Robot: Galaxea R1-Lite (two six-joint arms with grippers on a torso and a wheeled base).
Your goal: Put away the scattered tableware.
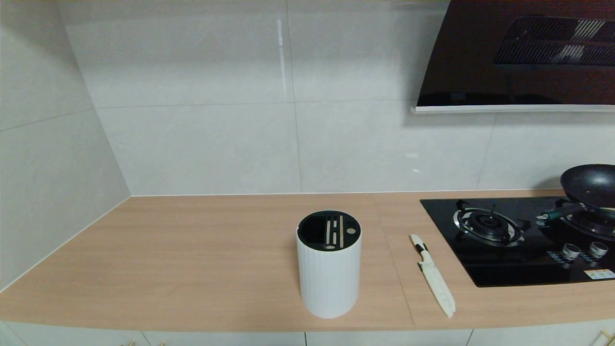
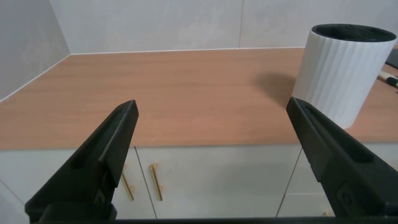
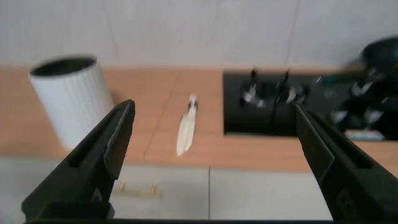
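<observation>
Upright, ribbed white cylindrical holder [image 1: 329,269] near slim cream knife [image 1: 432,275]; left gripper [image 2: 210,107], right gripper [image 3: 212,109] both spread

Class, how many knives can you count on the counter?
1: the knife lies flat between the white holder and the stove. Others could be hidden inside the holder.

A white, ribbed, cylindrical knife holder [image 1: 329,269] stands upright on the wooden countertop [image 1: 192,250] near its front edge. Its black top has one wide opening and several narrow slots. A knife [image 1: 432,275] with a cream blade and a black-banded cream handle lies flat to the holder's right, not touching it, handle toward the wall and tip toward the front edge.
</observation>
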